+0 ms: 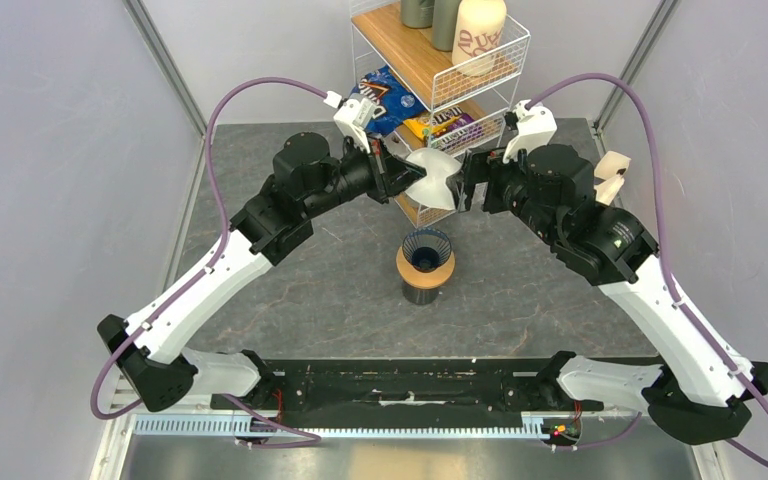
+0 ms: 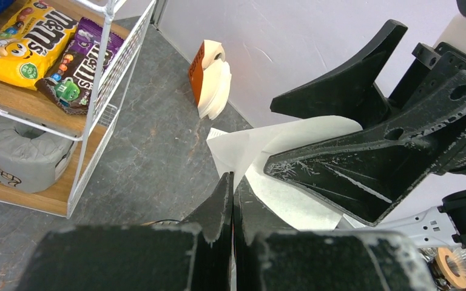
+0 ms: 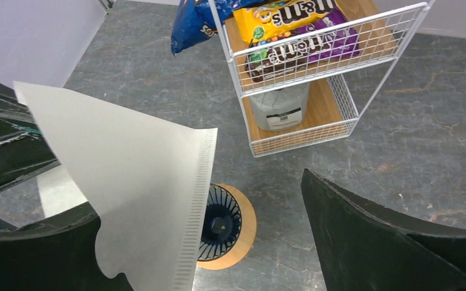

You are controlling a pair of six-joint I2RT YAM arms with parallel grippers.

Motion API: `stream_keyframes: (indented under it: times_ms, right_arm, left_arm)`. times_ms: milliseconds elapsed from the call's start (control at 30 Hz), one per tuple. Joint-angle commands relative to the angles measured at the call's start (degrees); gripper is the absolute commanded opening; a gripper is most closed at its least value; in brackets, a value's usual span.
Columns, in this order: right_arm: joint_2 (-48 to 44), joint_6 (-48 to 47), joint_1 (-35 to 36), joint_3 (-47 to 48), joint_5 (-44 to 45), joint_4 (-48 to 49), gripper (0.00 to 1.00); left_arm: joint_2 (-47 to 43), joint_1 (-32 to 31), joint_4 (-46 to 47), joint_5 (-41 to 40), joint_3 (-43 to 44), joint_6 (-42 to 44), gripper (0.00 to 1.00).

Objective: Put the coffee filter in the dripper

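Grey marbled worktop [image 1: 310, 290], white wire shelf [image 3: 330, 31] at the far edge. Left pincer [image 2: 233, 185] is clamped flat on the coffee filter [image 1: 432, 178], holding it in the air above the dripper [image 1: 426, 250], a bit toward the shelf. Right pincer [image 1: 460, 185] gapes wide, one jaw either side of the paper, gripping nothing.

Filter: thin white paper, near weightless and floppy; I'd expect it to crease or tear under a hard squeeze. It looks flattened, with a crimped seam down one edge, so my guess is it needs opening into a cone before it seats. Best hold: light pinch at the rim or seam, pointed end free to go in first.

Dripper: dark blue ribbed cone in a tan wooden ring [image 1: 405, 270] on a dark cup [image 1: 421, 293], mid-worktop. Light stack, likely tips if bumped.

Writing: "m&m's" reads on the yellow bag [image 2: 30, 36] and the purple bag [image 2: 85, 63]. Cream canister [image 1: 480, 35] has dark red lettering I can't read. Grey tub [image 3: 279, 106] label is too small.
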Motion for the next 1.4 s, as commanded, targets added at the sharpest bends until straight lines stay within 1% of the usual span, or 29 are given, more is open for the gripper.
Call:
stream_keyframes:
  times_ms: [0,100,167,233,367,567,700,867,933,967,1067,1100,1133,1200,1267,1367]
  right_arm:
    - [-0.77,0.82,-0.80,1.27,0.70,0.19,0.94]
    - [-1.07,0.92,-1.09,0.88,-0.51,-0.35,0.87]
    - [-1.52,1.30,-1.28,0.49,-1.90,-0.49,0.80]
    - [-1.58,1.88,-1.45,0.60,-3.35,-0.49,0.77]
    - [-1.37,2.49,-1.59,1.18,-7.28,-0.07,0.63]
    - [0.14,2.28,-1.73,2.61,-8.51,0.52,0.43]
    - [0.66,2.14,-1.72,3.23,-8.89,0.92,0.26]
    - [1.08,0.53,-1.70,3.83,-9.74,1.00,0.11]
    - [1.37,-0.16,-1.80,3.95,-8.64,1.00,0.02]
    - [1.64,-0.58,-1.73,4.02,-8.00,0.94,0.00]
    - [2.60,-1.54,-1.74,4.71,-5.94,-0.10,0.00]
    - [3.01,-1.68,-1.73,5.11,-5.40,-0.30,0.00]
    - [3.40,-1.70,-1.72,5.34,-4.82,-0.56,0.00]
    - [4.01,-1.78,-1.68,5.60,-4.67,-0.80,0.00]
    - [4.39,-1.69,-1.68,5.66,-5.18,-0.75,0.00]
    - [4.65,-1.27,-1.75,5.59,-5.59,-0.84,0.00]
  left_arm:
    - [-1.79,0.11,4.48,-0.16,-0.36,-0.57,0.02]
    - [-1.75,0.15,4.95,-0.35,-0.13,-0.44,0.02]
    - [-1.58,0.15,5.17,-0.36,0.05,-0.32,0.02]
    - [-1.49,0.16,5.34,-0.38,0.08,-0.36,0.02]
    - [-1.23,0.15,5.95,-0.45,0.06,-0.38,0.02]
    - [-0.67,0.12,6.28,-0.01,0.25,-0.57,0.02]
    - [-0.61,0.06,5.90,0.04,0.07,-0.38,0.02]
    - [-0.65,-0.02,3.70,-0.86,-0.02,1.06,0.02]
    - [-0.54,-0.27,2.44,-1.80,0.18,2.11,0.03]
    - [-0.39,-0.58,1.02,-2.70,0.76,2.78,0.06]
    - [0.17,-1.37,-2.74,-5.93,2.26,5.31,0.15]
    - [0.33,-1.71,-3.56,-6.70,2.56,6.29,0.20]
    - [0.36,-2.02,-4.23,-7.47,2.98,7.00,0.23]
    - [0.53,-2.93,-4.75,-8.88,3.24,8.37,0.28]
    - [0.70,-3.51,-4.75,-10.28,3.56,9.43,0.36]
    - [1.57,-4.14,-4.92,-11.93,4.57,10.56,0.41]
